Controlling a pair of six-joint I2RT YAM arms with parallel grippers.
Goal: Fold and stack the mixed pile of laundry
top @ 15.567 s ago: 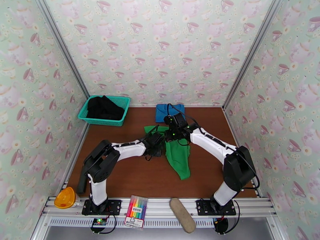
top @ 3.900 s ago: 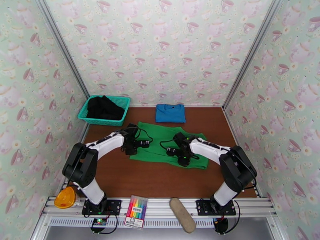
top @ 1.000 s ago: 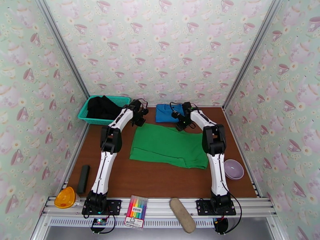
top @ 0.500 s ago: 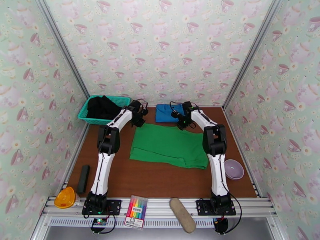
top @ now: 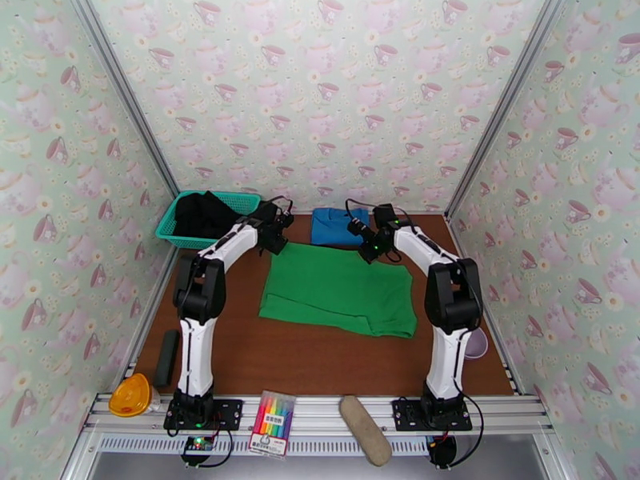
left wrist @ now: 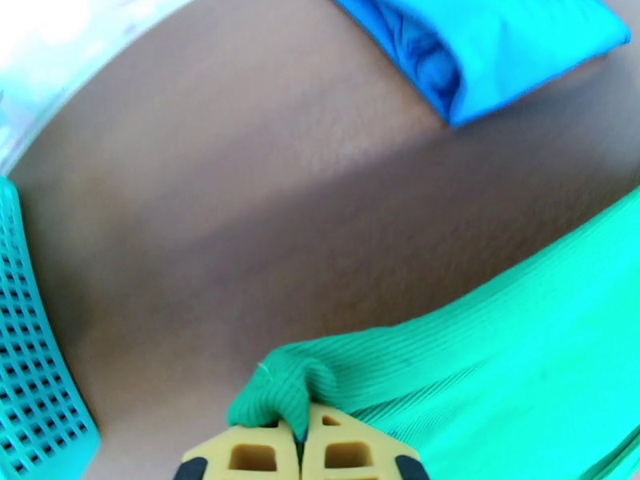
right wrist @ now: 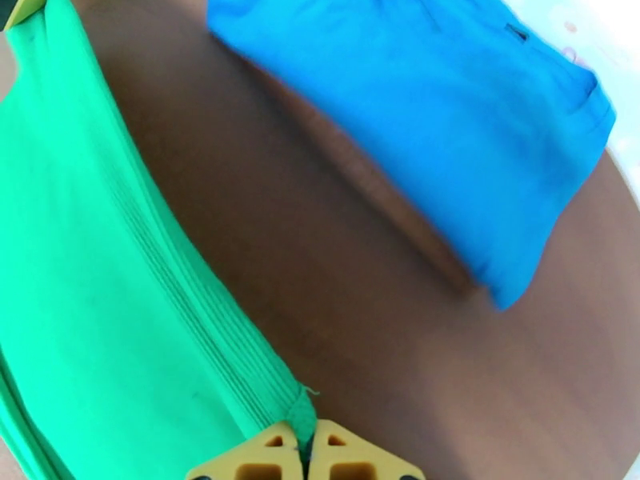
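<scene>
Both arms reach forward, upper links upright, forearms angled inward toward each other. Left gripper [left wrist: 302, 432] and right gripper [right wrist: 306, 446]: jaws closed, yellow fingertips [left wrist: 254, 456] pressed together, each pinching one far corner of the green garment [top: 336, 286].

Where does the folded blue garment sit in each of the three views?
Top external: blue garment centre, just above mid-height.
Left wrist: blue garment at top right.
Right wrist: blue garment across top right.
Shared landmark: green garment, lying beside it in each view.
</scene>
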